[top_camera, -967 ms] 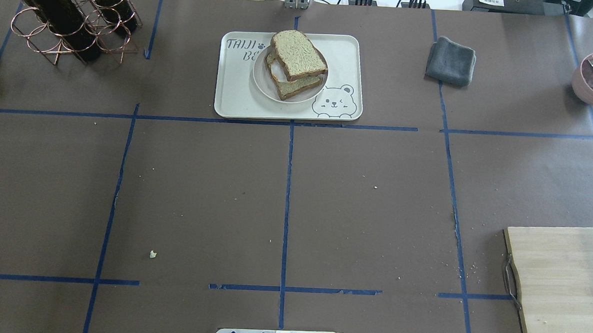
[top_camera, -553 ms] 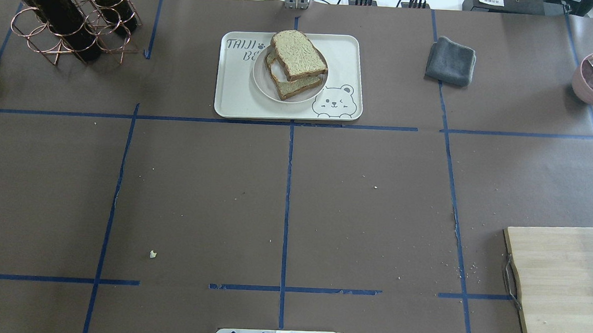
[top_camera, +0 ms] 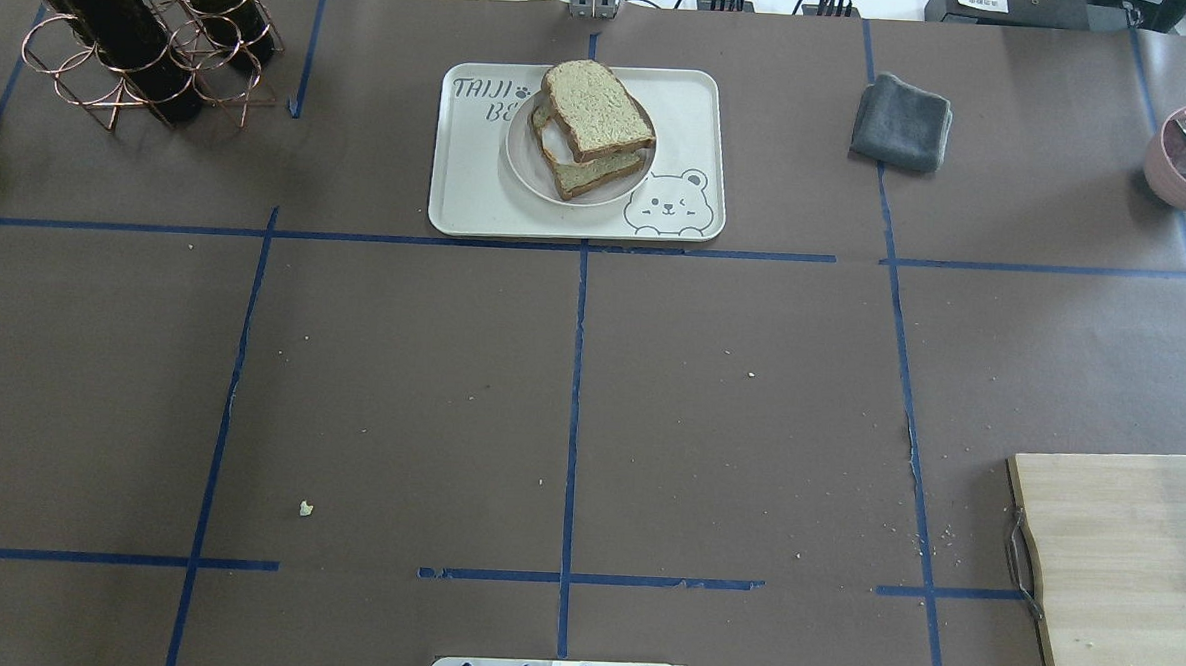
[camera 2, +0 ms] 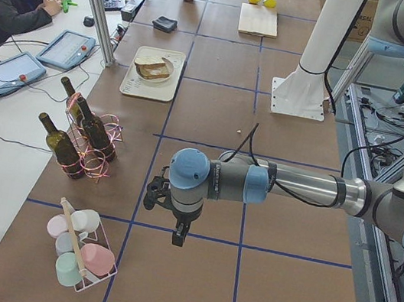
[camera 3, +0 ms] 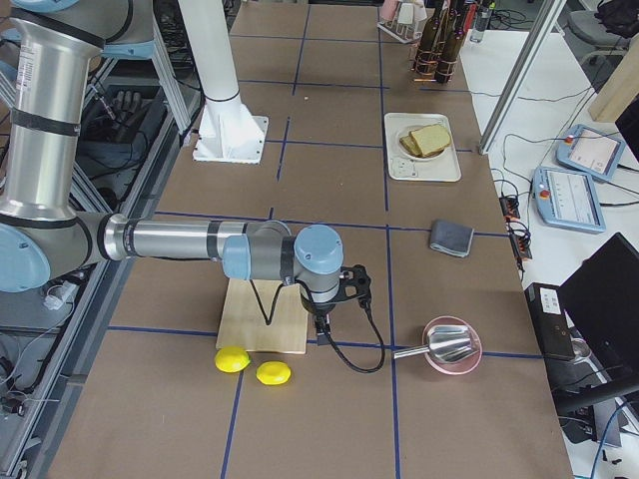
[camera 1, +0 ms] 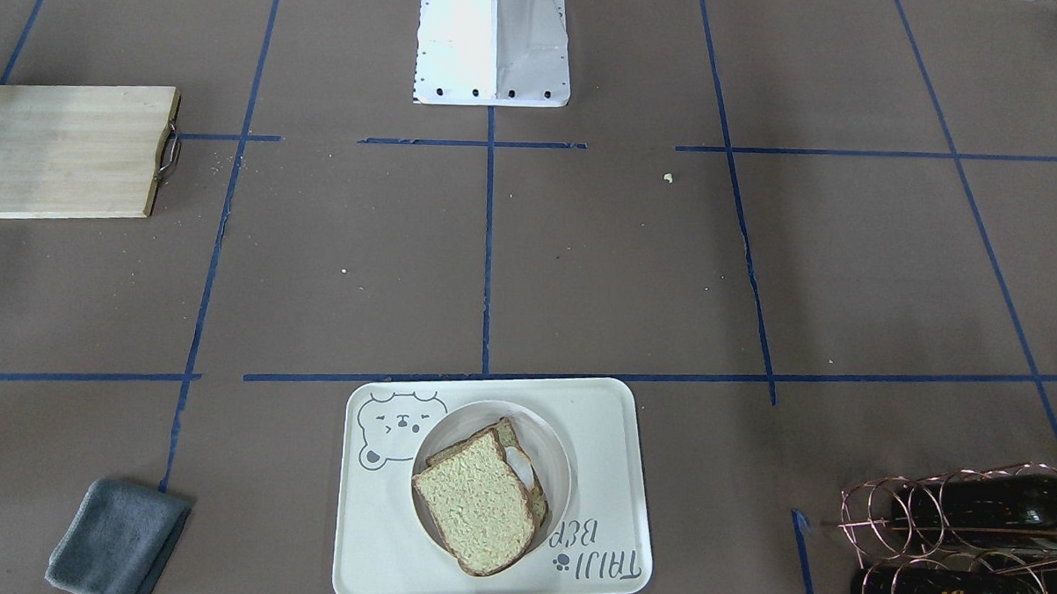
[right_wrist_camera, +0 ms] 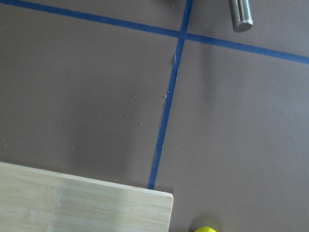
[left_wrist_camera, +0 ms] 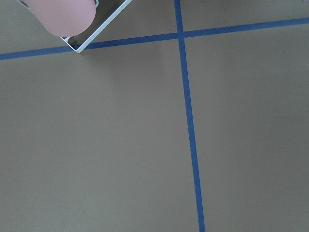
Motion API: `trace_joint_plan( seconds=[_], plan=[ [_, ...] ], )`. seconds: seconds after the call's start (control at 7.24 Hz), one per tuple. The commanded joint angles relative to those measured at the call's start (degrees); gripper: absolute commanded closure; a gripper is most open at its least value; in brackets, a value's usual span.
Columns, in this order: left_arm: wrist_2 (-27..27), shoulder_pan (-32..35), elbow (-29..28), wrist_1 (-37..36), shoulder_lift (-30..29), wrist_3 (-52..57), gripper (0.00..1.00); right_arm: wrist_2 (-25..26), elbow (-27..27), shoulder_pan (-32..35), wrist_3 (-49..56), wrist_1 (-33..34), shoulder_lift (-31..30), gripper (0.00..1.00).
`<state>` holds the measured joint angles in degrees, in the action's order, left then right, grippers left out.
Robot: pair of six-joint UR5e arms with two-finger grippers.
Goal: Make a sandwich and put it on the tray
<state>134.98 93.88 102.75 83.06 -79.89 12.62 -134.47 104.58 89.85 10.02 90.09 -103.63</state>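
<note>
The top slice of the sandwich [top_camera: 597, 108] covers most of the egg [top_camera: 558, 149]; only a white strip shows. The plate [top_camera: 523, 157] hides the end of the lettering on the tray [top_camera: 469, 192]. The right edge of the overhead view cuts the cutting board [top_camera: 1123, 566] and the pink bowl [top_camera: 1175, 193]. The left gripper [camera 2: 176, 238] and the right gripper [camera 3: 321, 335] show only in the side views, too small to tell how the jaws stand.

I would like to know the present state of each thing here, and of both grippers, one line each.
sandwich: assembled, top slice askew, on the plate.
plate: upright, on the tray.
tray: lying flat.
cloth: folded.
bottles: leaning in the rack.
left gripper: holds nothing visible; open or shut, cannot tell.
right gripper: likewise, cannot tell.
</note>
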Motion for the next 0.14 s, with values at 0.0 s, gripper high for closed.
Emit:
trace_joint_plan(
  seconds=[0.0],
  plan=[
    [-0.07,-0.01,0.00,0.00,0.00,0.04,0.00,0.00,0.01,-0.03,0.09,0.00,-0.08,0.00]
  ],
)
